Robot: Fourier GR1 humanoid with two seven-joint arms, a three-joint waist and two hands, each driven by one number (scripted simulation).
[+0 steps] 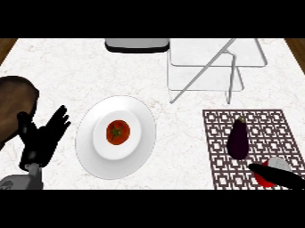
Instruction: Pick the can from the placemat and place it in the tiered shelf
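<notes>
can (272,169) on placemat (260,122), tomato (117,132) on plate (89,142)

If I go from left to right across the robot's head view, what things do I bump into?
Left hand → white plate with the tomato on it → eggplant → can.

**Can on the placemat, shelf at the back**

A red can (278,163) with a pale top is seen at the near right corner of the placemat (216,133). The placemat is a dark lattice-patterned mat laid flat on the right of the desk (63,71). The can is partly hidden, so its pose cannot be told. The tiered shelf (247,55), pale with thin wire legs, is set upright beyond the mat, well apart from the can.
</notes>
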